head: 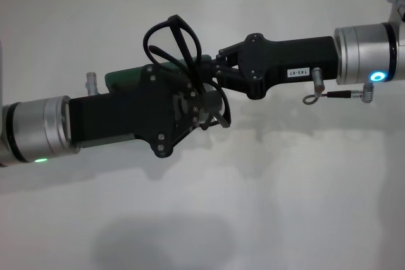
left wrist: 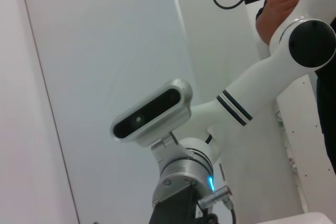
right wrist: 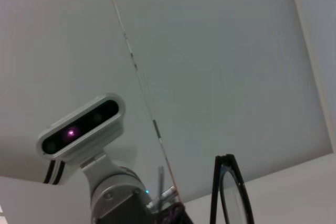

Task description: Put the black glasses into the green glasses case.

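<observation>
The black glasses (head: 190, 39) hang in the air over the middle of the table, running slantwise across the tip of my left gripper (head: 205, 109), with my right gripper shut on them near their middle. One lens loops up and away, the other curls below the fingers. My right gripper (head: 215, 66) faces the left one head-on and reaches the glasses from the right side. In the right wrist view the glasses (right wrist: 231, 198) stand upright, edge-on. The green glasses case (head: 126, 78) lies behind the left gripper's body, mostly hidden by it.
The white table (head: 253, 207) spreads all round the two arms. Each wrist view shows the other arm's wrist camera (left wrist: 152, 111) (right wrist: 81, 127) against pale walls. A person's hand (left wrist: 281, 3) shows far behind the right arm.
</observation>
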`<state>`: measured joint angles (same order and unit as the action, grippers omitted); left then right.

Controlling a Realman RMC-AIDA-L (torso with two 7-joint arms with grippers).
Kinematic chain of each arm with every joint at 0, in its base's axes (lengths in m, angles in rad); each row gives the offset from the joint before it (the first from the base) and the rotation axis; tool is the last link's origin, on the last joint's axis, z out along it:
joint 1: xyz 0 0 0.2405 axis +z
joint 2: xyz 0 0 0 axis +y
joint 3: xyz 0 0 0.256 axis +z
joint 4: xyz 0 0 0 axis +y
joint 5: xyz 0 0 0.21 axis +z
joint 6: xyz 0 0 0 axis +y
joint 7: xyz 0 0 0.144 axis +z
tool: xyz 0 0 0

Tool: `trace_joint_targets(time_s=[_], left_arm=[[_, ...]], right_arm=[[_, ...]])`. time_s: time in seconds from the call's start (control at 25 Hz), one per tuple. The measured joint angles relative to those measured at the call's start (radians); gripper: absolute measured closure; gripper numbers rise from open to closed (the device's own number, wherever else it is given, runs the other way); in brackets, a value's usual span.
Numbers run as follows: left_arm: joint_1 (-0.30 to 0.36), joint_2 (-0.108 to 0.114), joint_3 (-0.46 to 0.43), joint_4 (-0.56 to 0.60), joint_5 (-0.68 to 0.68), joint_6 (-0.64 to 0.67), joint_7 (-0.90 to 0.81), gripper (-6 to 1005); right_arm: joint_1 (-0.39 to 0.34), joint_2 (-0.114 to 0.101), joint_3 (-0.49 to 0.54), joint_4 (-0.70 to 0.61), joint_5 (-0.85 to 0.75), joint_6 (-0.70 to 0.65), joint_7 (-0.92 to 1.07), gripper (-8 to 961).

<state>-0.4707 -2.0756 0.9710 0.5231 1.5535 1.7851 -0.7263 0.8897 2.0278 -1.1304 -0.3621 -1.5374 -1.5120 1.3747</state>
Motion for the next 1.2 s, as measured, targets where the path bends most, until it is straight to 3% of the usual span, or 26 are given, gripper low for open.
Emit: trace_joint_targets(time_s=[0.96,1.2], left_arm=[[0.0,0.005,-0.025,0.002,-0.002,0.0,-0.015,964],[0.012,0.014,-0.025,0.001,0.005,0.007,-0.052,963]], right_arm=[[-0.003,0.0,-0.01,-0.01,-0.003,-0.013,-0.008,902],[-0.019,-0.007,-0.009,-0.07,-0.01,0.032,-0.011,904]])
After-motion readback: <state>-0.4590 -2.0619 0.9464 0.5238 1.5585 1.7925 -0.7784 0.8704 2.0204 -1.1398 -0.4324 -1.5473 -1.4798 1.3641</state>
